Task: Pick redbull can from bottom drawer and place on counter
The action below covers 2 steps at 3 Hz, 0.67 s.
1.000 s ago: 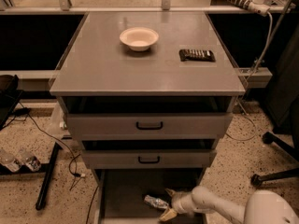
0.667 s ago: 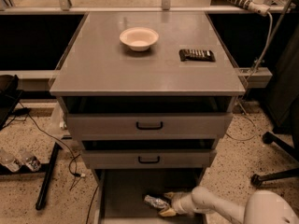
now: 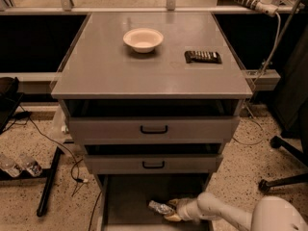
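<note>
The redbull can lies on its side on the grey floor of the open bottom drawer, near the drawer's middle. My gripper reaches into the drawer from the lower right on a pale arm and is at the can's right end, touching or nearly touching it. The counter is the broad grey top of the cabinet above.
A cream bowl and a dark flat ribbed object sit on the counter. Two shallower drawers with black handles stand partly open above the bottom drawer. Cables, plastic bottles and a chair base lie on the speckled floor.
</note>
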Each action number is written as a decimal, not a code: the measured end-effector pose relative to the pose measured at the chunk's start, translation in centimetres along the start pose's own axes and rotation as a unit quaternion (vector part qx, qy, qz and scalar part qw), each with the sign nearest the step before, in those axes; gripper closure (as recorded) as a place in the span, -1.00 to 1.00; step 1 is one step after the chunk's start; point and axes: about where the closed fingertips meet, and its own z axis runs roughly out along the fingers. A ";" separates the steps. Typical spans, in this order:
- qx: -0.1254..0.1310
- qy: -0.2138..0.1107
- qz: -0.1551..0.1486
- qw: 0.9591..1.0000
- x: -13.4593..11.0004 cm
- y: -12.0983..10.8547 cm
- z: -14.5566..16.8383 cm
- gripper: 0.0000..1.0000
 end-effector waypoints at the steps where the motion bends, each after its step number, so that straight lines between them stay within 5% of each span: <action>1: -0.005 -0.007 -0.011 1.000 -2.1 0.4 -2.1 1.00; 2: 0.005 -0.011 -0.033 0.999 -5.3 0.9 -7.4 1.00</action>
